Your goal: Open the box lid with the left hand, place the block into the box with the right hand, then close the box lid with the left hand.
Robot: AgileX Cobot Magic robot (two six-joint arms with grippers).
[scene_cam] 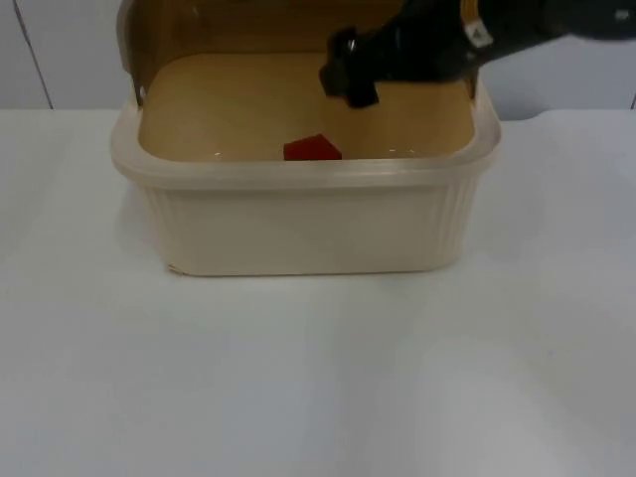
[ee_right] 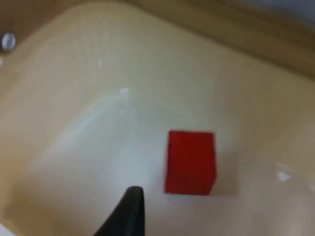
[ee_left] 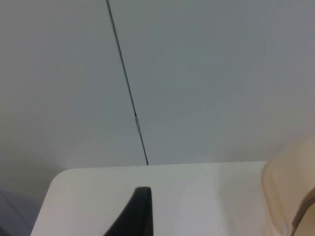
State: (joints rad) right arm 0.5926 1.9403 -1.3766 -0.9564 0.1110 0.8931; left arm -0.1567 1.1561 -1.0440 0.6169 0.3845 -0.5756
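The cream box (scene_cam: 298, 171) stands at the back middle of the table, its lid (scene_cam: 248, 25) raised upright behind it. A red block (scene_cam: 312, 148) lies free on the box floor near the front wall. My right gripper (scene_cam: 348, 79) hangs over the box interior, above and slightly right of the block, open and holding nothing. In the right wrist view the block (ee_right: 191, 161) rests flat, apart from my black fingertip (ee_right: 129, 211). My left gripper (ee_left: 142, 216) waits off to the box's left, pointing at the partition wall, with a corner of the box (ee_left: 290, 196) beside it.
White table top (scene_cam: 318, 378) stretches in front of the box and to both sides. The grey partition wall (ee_left: 197, 73) rises right behind the table's far edge.
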